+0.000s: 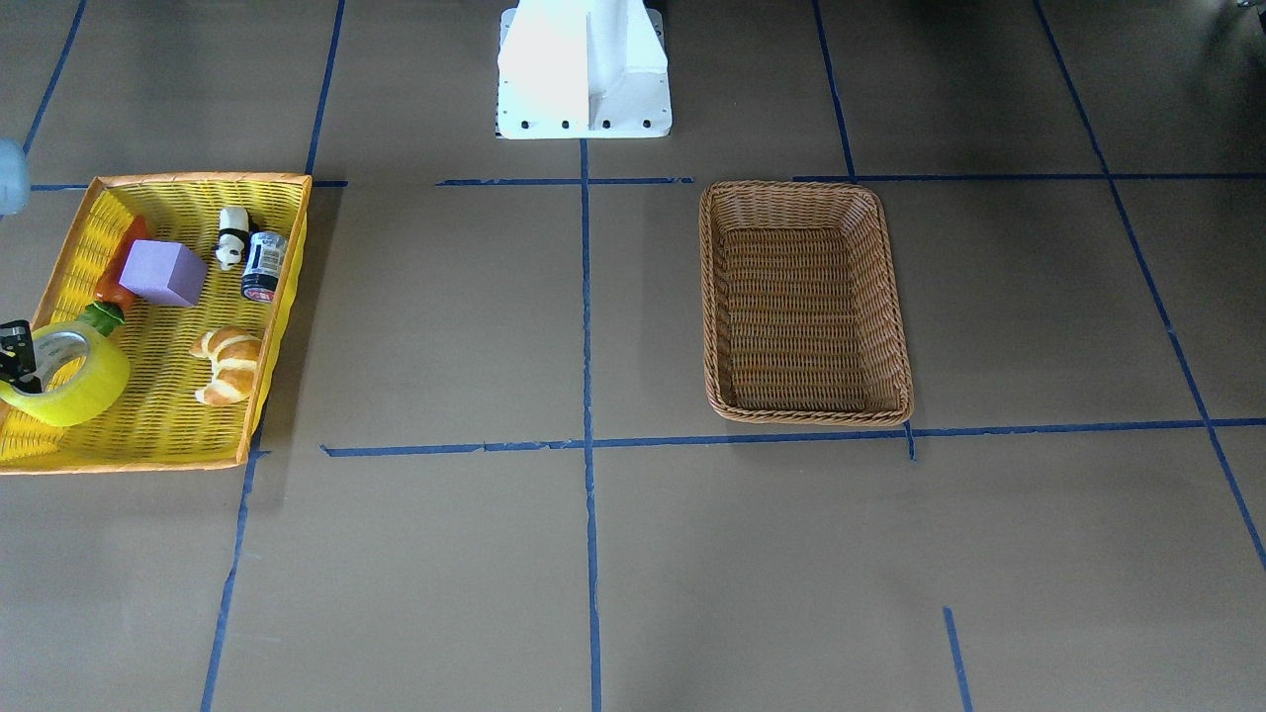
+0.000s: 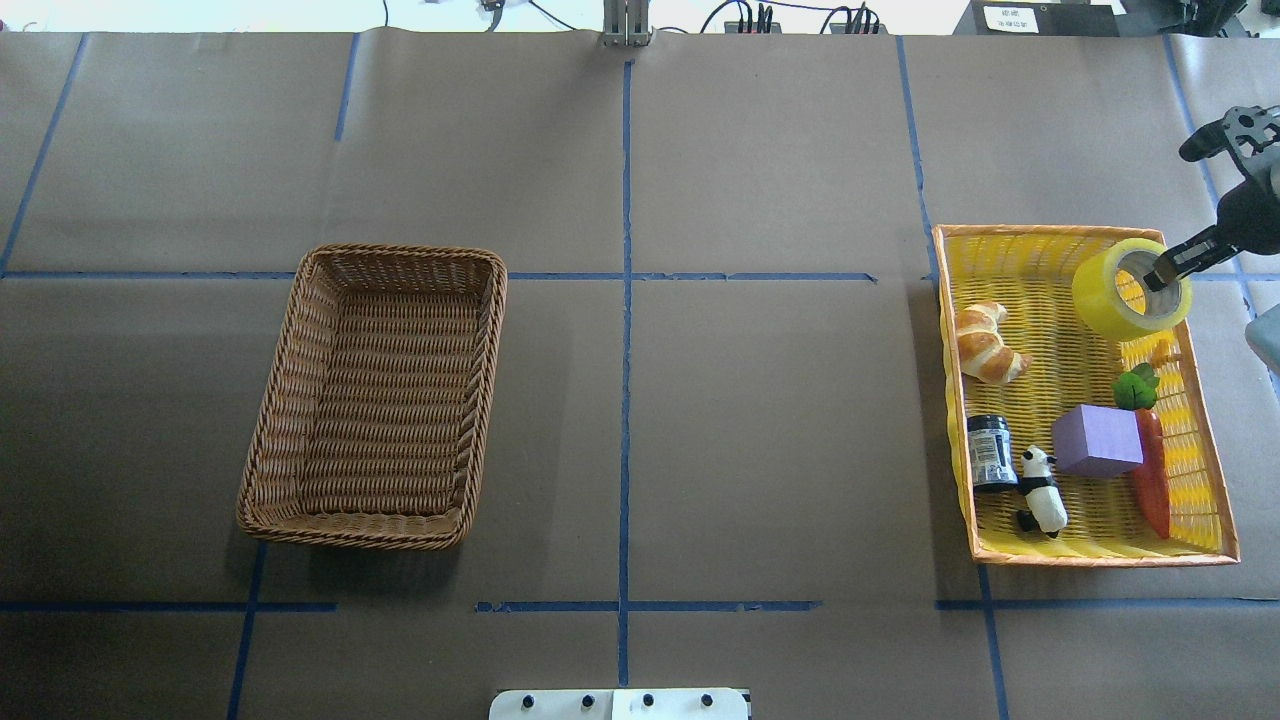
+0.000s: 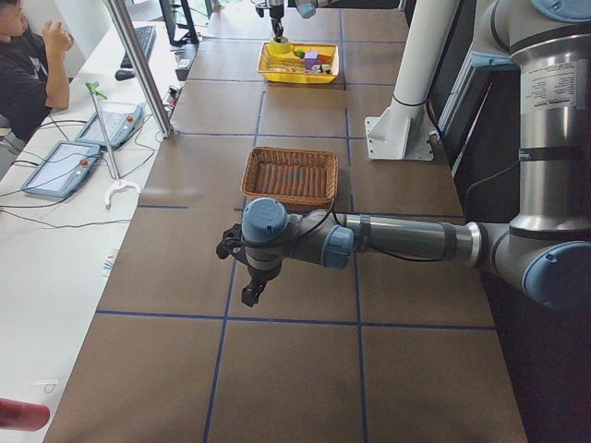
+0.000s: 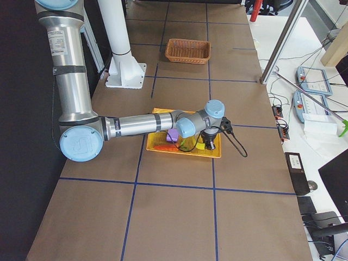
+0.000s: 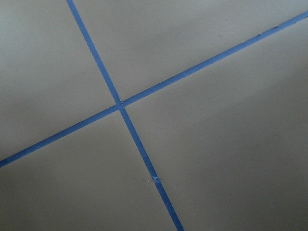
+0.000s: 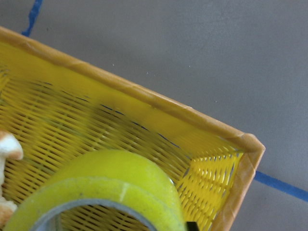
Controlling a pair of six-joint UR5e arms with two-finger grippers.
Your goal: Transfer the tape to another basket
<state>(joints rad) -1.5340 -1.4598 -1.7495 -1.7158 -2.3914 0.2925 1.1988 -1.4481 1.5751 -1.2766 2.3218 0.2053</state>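
Note:
The yellow-green tape [image 2: 1112, 292] hangs tilted over the far right corner of the yellow basket [image 2: 1050, 232]. My right gripper [image 2: 1160, 276] is shut on the roll's wall, with one finger inside the white core. The tape also shows in the front view [image 1: 84, 386] and fills the bottom of the right wrist view [image 6: 110, 178]. The brown wicker basket [image 2: 400, 256] stands on the table's left half with nothing in it. My left gripper [image 3: 251, 281] shows only in the exterior left view, over bare table short of the brown basket; I cannot tell if it is open or shut.
The yellow basket also holds a croissant [image 2: 985, 345], a purple block [image 2: 1097, 440], a carrot [image 2: 1150, 470], a small dark jar [image 2: 990, 452] and a panda figure [image 2: 1042, 490]. Blue tape lines cross the brown paper. The robot's white base [image 1: 584, 69] stands at the table's edge.

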